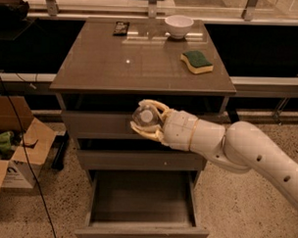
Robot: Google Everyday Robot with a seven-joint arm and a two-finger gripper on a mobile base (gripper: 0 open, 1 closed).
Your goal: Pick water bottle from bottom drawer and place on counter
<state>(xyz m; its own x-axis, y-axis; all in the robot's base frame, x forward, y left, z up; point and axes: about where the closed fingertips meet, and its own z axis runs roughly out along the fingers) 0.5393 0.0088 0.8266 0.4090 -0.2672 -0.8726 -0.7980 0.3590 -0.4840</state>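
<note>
The bottom drawer [141,233] stands pulled out, nearest. Above it, the gripper [138,115] clasps the water bottle [147,116] in mid-air, white cap outward, just below the counter's [136,61] front edge. A green-and-yellow sponge [196,62] lies near the right edge and a white bowl [178,26] at the far edge.

Dim, warm light falls from above. The glossy counter [102,65] carries a small bright glint toward 11 o'clock and a pale reflected band beside the white bowl [178,26] at 12 o'clock. Deep shadow fills the recess under its overhang, but the open bottom drawer [141,201] at 6 o'clock is lit. The hand [140,118], at centre before the top drawer and clasping the water bottle [146,116], glows pale.
</note>
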